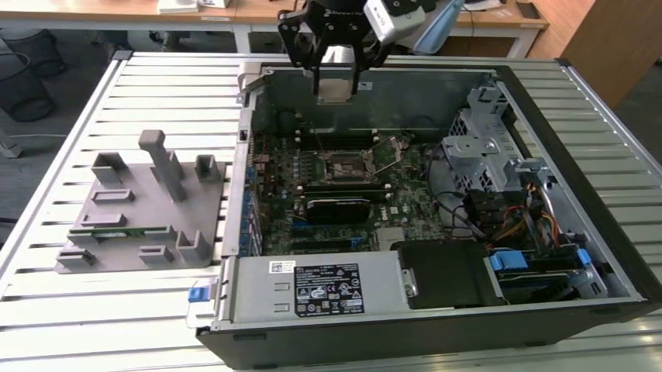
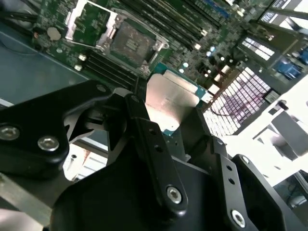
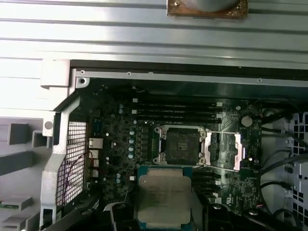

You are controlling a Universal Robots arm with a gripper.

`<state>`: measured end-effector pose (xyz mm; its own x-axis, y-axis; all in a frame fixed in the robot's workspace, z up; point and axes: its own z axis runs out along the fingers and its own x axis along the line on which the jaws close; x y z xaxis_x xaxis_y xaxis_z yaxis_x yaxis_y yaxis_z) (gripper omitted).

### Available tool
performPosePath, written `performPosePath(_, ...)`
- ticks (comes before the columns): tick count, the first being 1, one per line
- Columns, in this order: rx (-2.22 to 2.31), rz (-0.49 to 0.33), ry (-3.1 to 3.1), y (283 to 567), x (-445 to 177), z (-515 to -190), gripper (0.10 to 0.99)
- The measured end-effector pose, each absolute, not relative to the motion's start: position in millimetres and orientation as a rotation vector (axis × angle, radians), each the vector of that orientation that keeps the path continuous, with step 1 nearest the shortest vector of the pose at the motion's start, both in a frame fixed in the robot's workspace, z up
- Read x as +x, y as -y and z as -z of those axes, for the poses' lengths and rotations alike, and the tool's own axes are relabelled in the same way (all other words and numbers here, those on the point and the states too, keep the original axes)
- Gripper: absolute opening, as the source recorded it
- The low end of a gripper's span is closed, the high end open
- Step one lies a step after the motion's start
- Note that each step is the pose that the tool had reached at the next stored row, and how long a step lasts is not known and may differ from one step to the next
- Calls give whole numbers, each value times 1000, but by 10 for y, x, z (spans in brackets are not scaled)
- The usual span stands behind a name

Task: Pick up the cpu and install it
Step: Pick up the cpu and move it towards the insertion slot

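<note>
My gripper (image 1: pixel 334 84) hangs over the far side of the open computer case (image 1: pixel 240 167) and is shut on the cpu (image 1: pixel 333 89), a flat square chip with a silvery top. In both wrist views the cpu (image 2: pixel 171 96) (image 3: pixel 163 197) sits clamped between the black fingers (image 2: pixel 142 120), held above the motherboard. The bare cpu socket (image 1: pixel 346 163) (image 2: pixel 129 42) (image 3: pixel 182 144) lies below it near the board's middle. Its metal retention frame (image 3: pixel 226 149) is swung open to one side.
A grey fixture (image 1: pixel 145 209) at the exterior view's left holds a green memory stick (image 1: pixel 119 231). Inside the case are a black block (image 1: pixel 336 208), a power supply (image 1: pixel 310 287), a drive cage (image 1: pixel 481 155) and cables (image 1: pixel 507 225). The slatted table (image 1: pixel 155 93) surrounds the case.
</note>
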<state>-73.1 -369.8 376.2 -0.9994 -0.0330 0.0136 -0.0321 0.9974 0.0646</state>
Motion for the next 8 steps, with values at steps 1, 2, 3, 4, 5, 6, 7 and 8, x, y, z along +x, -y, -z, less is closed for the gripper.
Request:
performPosePath(1, 51, 101, 3125, 3690, -692, -3758, 529)
performPosePath(2, 51, 101, 3125, 3685, -649, -3753, 529)
performPosePath(3, 51, 100, 3125, 3681, -604, -3750, 529)
performPosePath(4, 51, 101, 3125, 3677, -560, -3746, 529)
performPosePath(5, 51, 101, 3125, 3674, -516, -3743, 529)
performPosePath(6, 51, 100, 3125, 3672, -471, -3740, 529)
performPosePath(7, 51, 101, 3125, 3668, -423, -3737, 529)
performPosePath(8, 51, 100, 3125, 3666, -377, -3734, 529)
